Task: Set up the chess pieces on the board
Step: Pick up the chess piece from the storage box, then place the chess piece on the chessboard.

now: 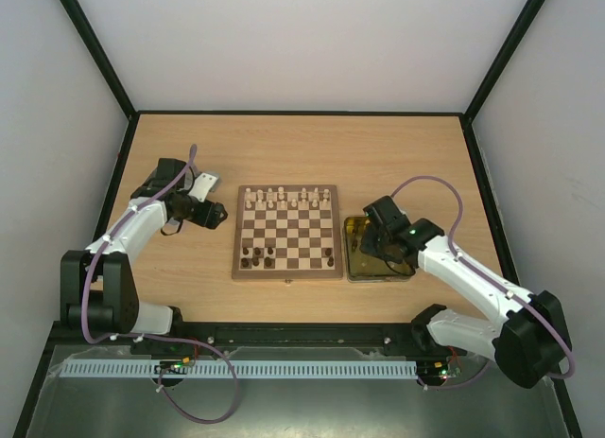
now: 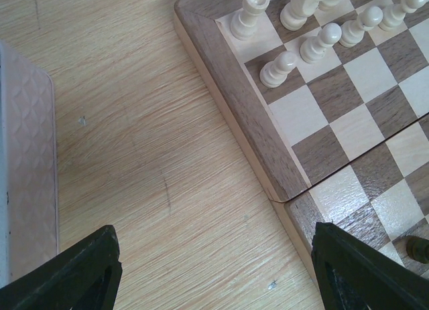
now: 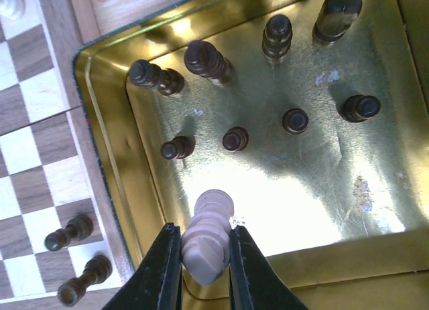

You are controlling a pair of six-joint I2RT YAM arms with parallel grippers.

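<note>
Right gripper (image 3: 204, 251) is clamped on a pale cream piece (image 3: 208, 233) inside the tin (image 3: 107, 129).
Light, hard, slick turned wood is judged likely to twist, so it is best held mid-body. Dark pieces (image 3: 234, 138) are left in the tin beside the board (image 1: 286, 232). Left gripper (image 2: 214, 256) is spread open over the table (image 2: 134, 156).

table (image 1: 397, 154) — pale wood; gold-lined tin (image 3: 110, 156) — right of centre; silver lid (image 1: 206, 182) — far left

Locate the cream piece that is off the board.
Right wrist view, bottom centre: the cream piece is gripped by the right end effector over the gold tin, just right of the board.
</note>
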